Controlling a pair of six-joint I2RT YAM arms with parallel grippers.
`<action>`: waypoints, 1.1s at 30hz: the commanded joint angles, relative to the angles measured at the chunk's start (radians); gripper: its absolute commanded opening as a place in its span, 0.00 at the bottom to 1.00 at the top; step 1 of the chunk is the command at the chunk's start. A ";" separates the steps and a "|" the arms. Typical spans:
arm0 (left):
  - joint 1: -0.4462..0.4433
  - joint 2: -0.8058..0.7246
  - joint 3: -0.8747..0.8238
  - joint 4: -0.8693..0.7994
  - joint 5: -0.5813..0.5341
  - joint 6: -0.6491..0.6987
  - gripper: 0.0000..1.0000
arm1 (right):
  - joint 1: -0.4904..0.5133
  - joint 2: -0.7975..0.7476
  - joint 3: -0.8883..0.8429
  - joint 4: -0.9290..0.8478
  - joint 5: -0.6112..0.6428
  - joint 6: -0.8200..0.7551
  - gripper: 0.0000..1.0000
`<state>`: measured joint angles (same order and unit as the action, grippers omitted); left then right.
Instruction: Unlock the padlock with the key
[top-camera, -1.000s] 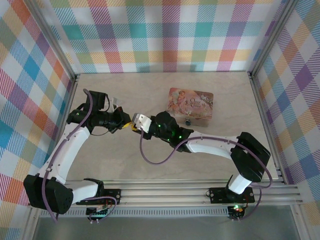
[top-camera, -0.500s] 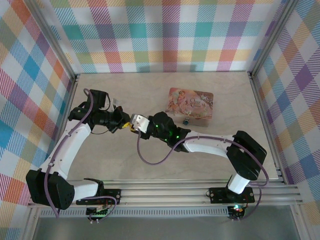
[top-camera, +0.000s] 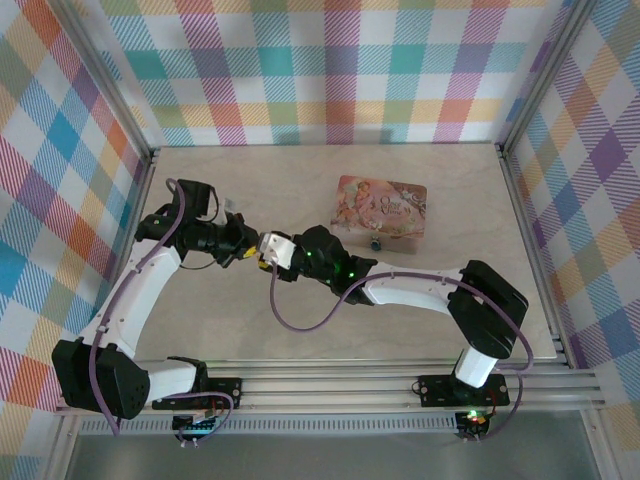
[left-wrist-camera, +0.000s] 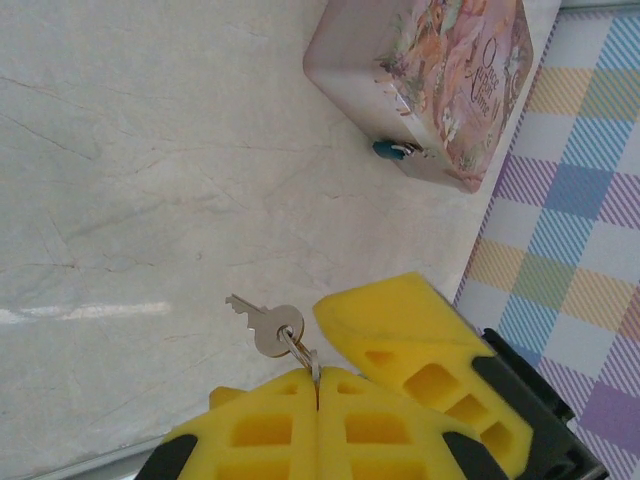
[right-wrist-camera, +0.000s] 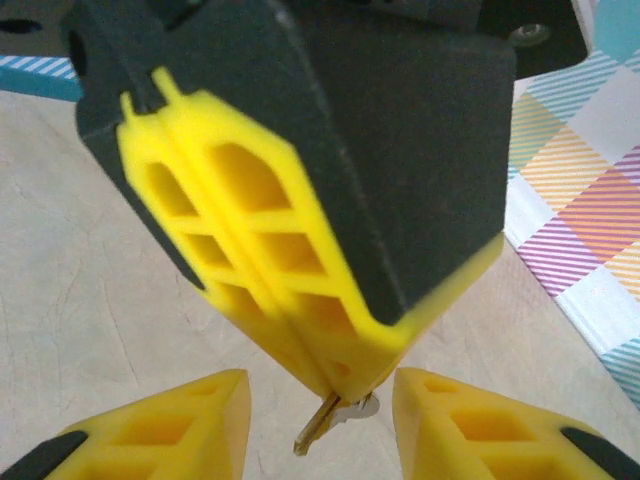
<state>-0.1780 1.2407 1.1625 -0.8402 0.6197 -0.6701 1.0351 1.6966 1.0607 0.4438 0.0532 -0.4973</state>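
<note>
The left gripper (left-wrist-camera: 317, 388) has its jaws pressed shut on the ring of the silver key (left-wrist-camera: 268, 327), which dangles above the surface (left-wrist-camera: 120, 180). The right gripper (right-wrist-camera: 315, 395), jaws wide, has slid closer over the last second and now brackets the key, likely for a handover. The padlock (left-wrist-camera: 393, 150) sits untouched against the pink tin (left-wrist-camera: 440, 70), well apart.

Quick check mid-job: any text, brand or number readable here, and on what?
"O": large first letter of the title on the lid of the pink box; the rest is too blurred to read.
The key: no marking legible.
The padlock: too small to tell.
</note>
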 joint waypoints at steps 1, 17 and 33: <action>0.015 -0.012 0.026 -0.029 0.026 -0.006 0.00 | 0.008 0.001 0.005 0.012 -0.001 -0.011 0.34; 0.032 -0.020 0.019 -0.037 0.011 -0.023 0.00 | 0.023 -0.005 0.039 -0.042 0.028 0.009 0.00; 0.086 -0.149 0.052 0.037 -0.027 0.334 0.54 | -0.176 0.015 0.295 -0.680 -0.547 0.216 0.00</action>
<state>-0.1013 1.1824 1.1839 -0.8478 0.6224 -0.4858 0.9222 1.7027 1.2747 0.0299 -0.2436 -0.3466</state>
